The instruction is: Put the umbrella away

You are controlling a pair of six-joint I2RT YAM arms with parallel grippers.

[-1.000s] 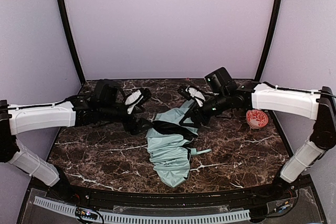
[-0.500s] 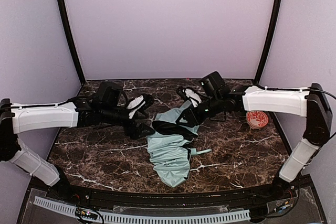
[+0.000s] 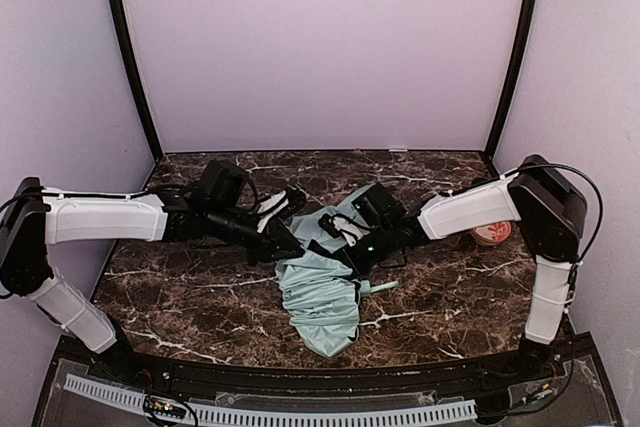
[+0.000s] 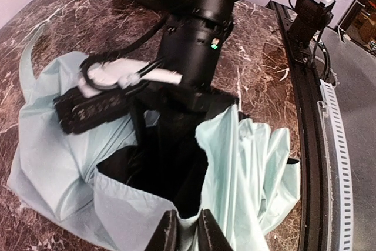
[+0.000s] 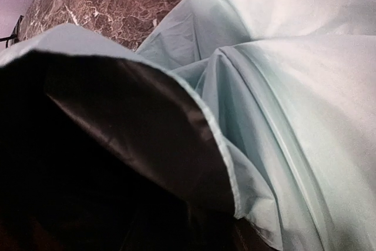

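On the dark, white-veined marble desk (image 3: pixel 180 297), the crumpled pale mint-green fabric umbrella (image 3: pixel 322 299) with black lining lay at centre. The left fingers (image 4: pixel 169 234), nearly closed, pinched its canopy edge; the right fingers (image 4: pixel 132 76) had dropped from above into the folds, their gap impossible to judge.

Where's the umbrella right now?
Top view: the umbrella lies mid-table, its far end between the left gripper and right gripper, with the bowl off to its right.
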